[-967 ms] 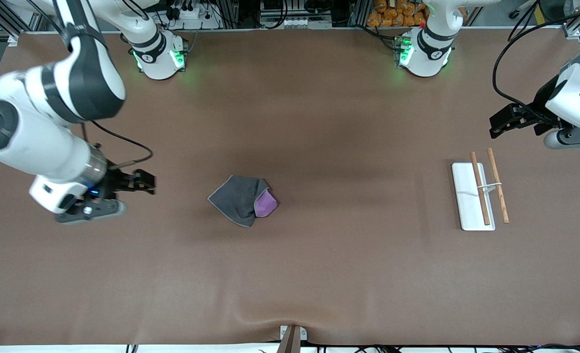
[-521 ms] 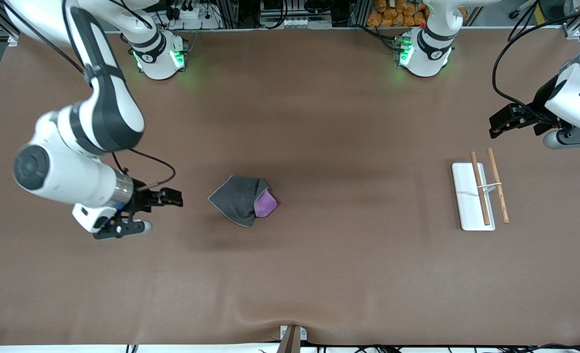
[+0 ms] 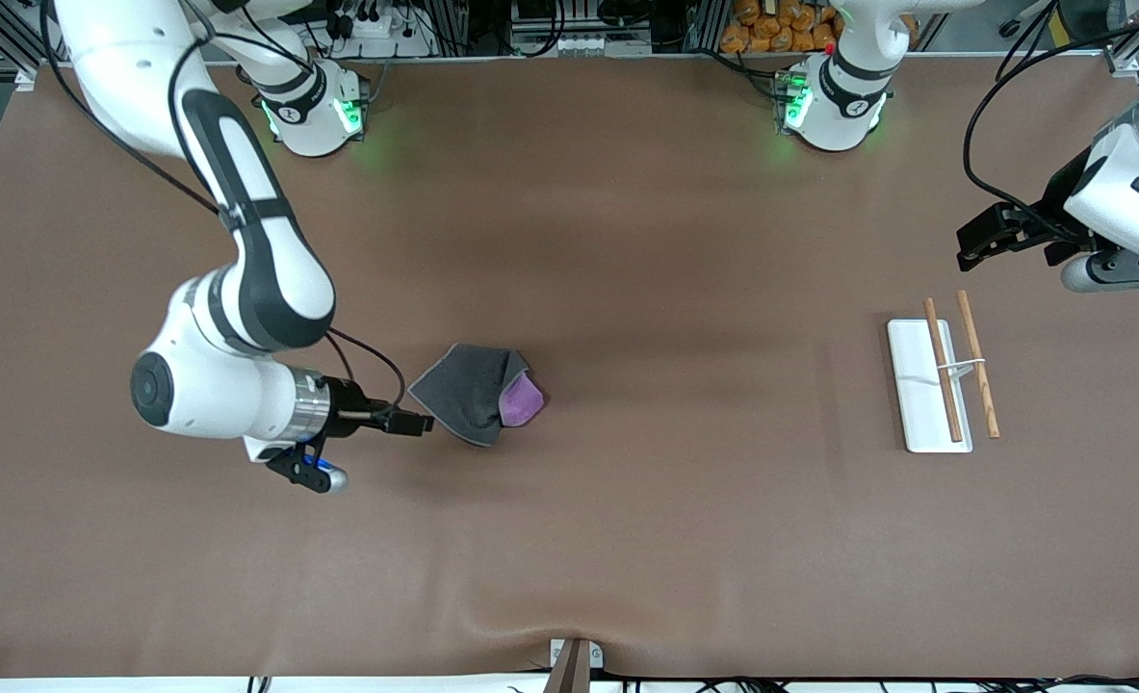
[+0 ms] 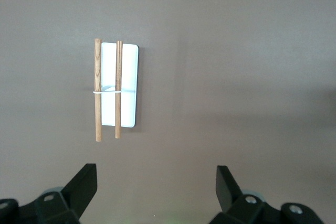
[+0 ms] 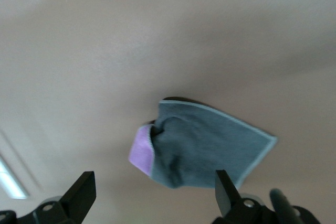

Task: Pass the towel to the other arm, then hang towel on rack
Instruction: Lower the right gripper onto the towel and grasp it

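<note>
The towel (image 3: 473, 390) lies crumpled mid-table, dark grey with a purple flap folded up on the side toward the left arm's end. My right gripper (image 3: 418, 423) is open and empty, still well above the table, short of the towel's grey corner on the right arm's side. In the right wrist view the towel (image 5: 210, 142) lies just ahead of the open right gripper (image 5: 155, 192). The rack (image 3: 918, 395) rests on the table toward the left arm's end, a white plate with two wooden rods. My left gripper (image 3: 966, 247) waits open above the table beside the rack. The left wrist view shows the rack (image 4: 130, 85) ahead of the left gripper (image 4: 156, 187).
The brown mat (image 3: 685, 520) covers the whole table. The arm bases (image 3: 314, 111) stand along the table's edge farthest from the front camera. A small bracket (image 3: 574, 662) sits at the table's near edge.
My right arm has swung across from its end of the table and lowered, bringing its gripper toward the towel's grey corner. The left arm has barely moved.
</note>
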